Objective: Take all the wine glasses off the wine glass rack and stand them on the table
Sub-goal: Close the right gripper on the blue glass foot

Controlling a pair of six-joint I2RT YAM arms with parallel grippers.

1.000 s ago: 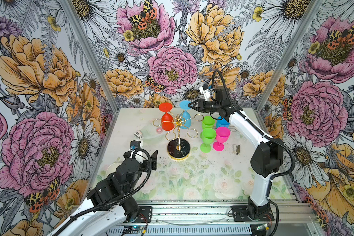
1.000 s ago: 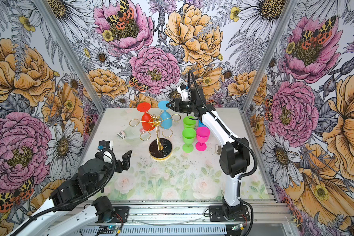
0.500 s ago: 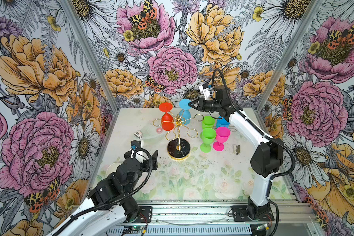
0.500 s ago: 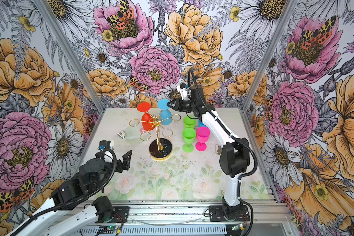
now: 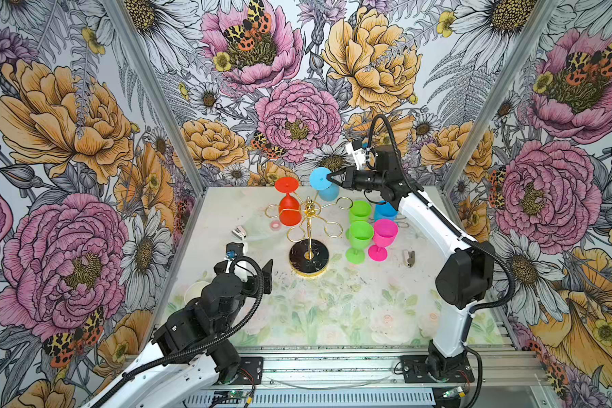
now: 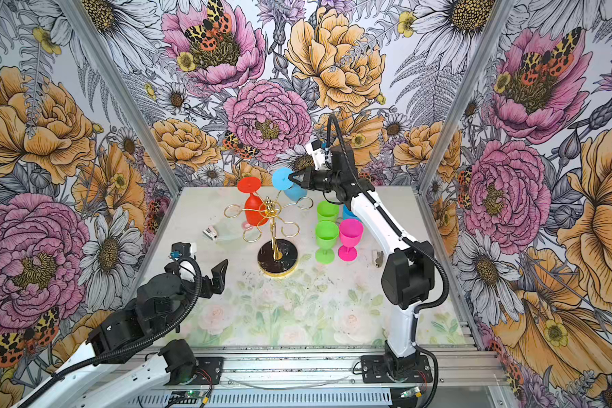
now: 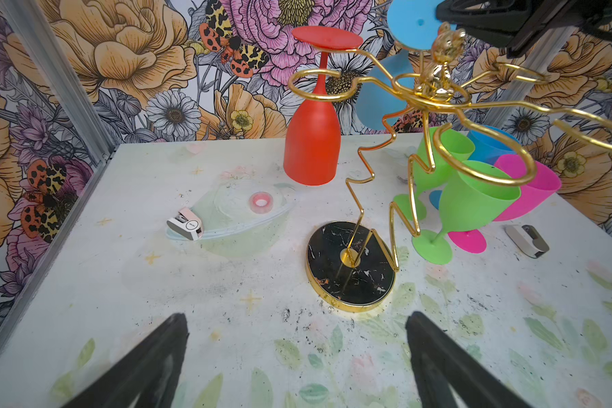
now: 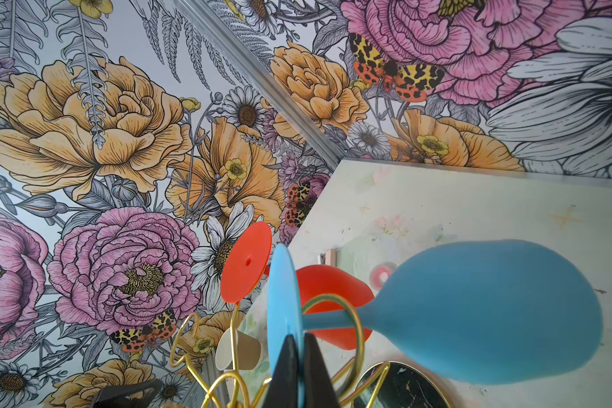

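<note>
The wine glass rack (image 5: 310, 229) (image 6: 272, 229) stands mid-table on its round black gold-rimmed base (image 7: 354, 268). A blue wine glass (image 5: 320, 178) (image 6: 282, 178) (image 8: 491, 311) hangs upside down, its stem through a gold loop (image 8: 359, 328). My right gripper (image 5: 331, 177) (image 6: 292, 177) (image 8: 299, 337) is shut on the rim of its round foot. A red wine glass (image 5: 289, 212) (image 7: 311, 148) hangs upside down from the neighbouring loop. My left gripper (image 5: 251, 272) (image 7: 297, 318) hovers open over bare table in front of the rack's base, holding nothing.
Right of the rack, upright glasses stand close together: two green (image 5: 360, 233), one pink (image 5: 385, 233), one blue (image 5: 385, 211). Left of the rack lie a small stapler (image 5: 239, 232) and a tape roll (image 5: 274, 225). A small grey object (image 5: 408, 258) lies right of the glasses.
The right gripper's jaws have closed onto the blue glass's foot. The left arm has not moved.
</note>
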